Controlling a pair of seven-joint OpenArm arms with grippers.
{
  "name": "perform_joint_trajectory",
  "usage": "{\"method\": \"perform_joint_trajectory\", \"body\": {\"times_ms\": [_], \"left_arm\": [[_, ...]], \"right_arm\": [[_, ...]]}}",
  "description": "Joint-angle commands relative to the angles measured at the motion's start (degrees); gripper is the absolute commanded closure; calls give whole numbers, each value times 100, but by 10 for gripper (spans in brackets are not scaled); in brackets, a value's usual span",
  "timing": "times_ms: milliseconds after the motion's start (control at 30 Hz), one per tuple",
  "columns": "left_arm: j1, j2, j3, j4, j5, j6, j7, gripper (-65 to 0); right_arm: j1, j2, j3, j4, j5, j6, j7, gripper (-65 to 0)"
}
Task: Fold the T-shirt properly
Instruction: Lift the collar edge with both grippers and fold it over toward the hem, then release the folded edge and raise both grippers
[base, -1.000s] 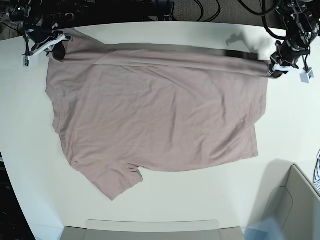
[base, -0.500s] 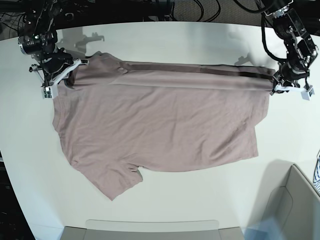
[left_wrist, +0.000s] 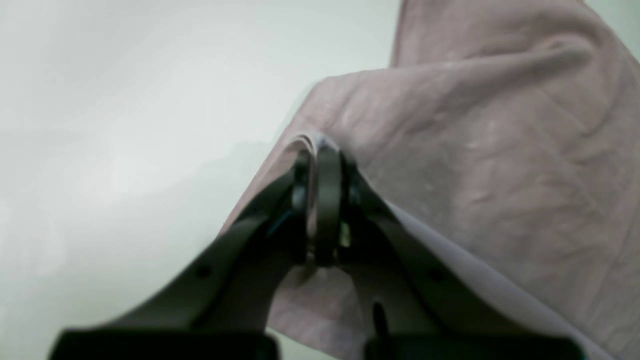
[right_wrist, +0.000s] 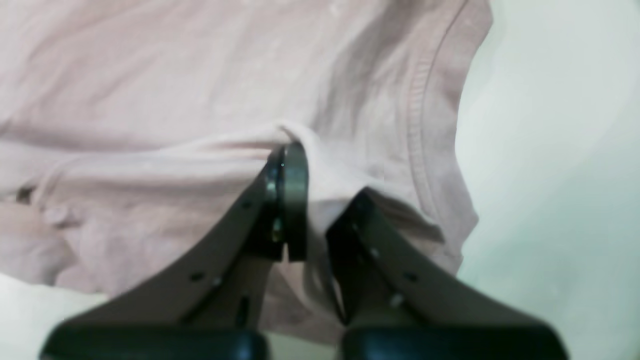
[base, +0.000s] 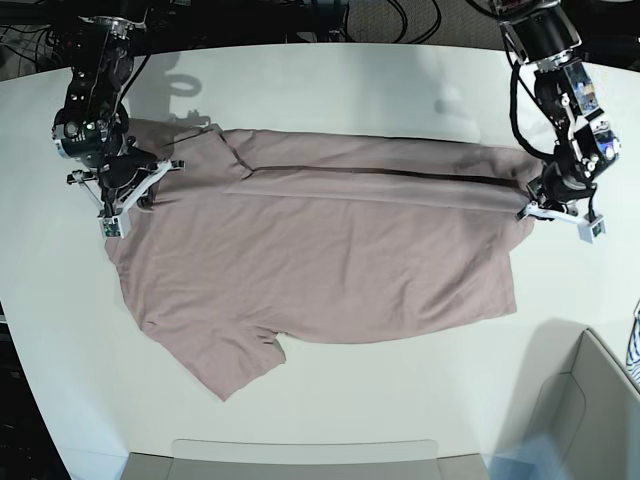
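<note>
Base view: far edge of T-shirt (base: 320, 260) carried further toward near counter (base: 330, 85) edge, fold widening; left hand (base: 557, 212), right hand (base: 122, 205) both pinching cloth.

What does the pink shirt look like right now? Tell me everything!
The T-shirt is plain dusty pink, soft and a bit wrinkly like cotton, with no picture on it. It lies spread on the white table. Its far edge is lifted and folding over toward the middle, making a long crease. One short sleeve sticks out at the near side. The left gripper and the right gripper each pinch a corner of that folded edge, fingers shut on the cloth.
</note>
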Motion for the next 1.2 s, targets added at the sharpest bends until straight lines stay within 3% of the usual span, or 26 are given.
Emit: {"method": "perform_joint_trajectory", "body": {"times_ms": [0, 400, 700, 733, 867, 967, 1167], "left_arm": [[-147, -94, -6, 9, -26, -18, -101, 0], [-560, -103, 3, -202, -26, -26, -101, 0], [-832, -103, 653, -624, -26, 0, -294, 0], [-832, -103, 653, -624, -26, 0, -303, -15], [-815, -112, 644, -509, -26, 9, -303, -137], [-806, -112, 627, -202, -26, 9, -259, -149], [-358, -94, 424, 730, -26, 18, -251, -147]], "right_arm": [[135, 57, -4, 29, 17, -3, 138, 0], [724, 163, -13, -534, 17, -3, 437, 0], [1049, 163, -13, -929, 8, -12, 437, 0], [1040, 154, -13, -912, 8, -12, 437, -10], [1023, 171, -13, -877, 52, 5, 437, -198], [1023, 242, -13, -648, 60, 23, 437, -281], [882, 251, 40, 143, 166, 23, 411, -296]]}}
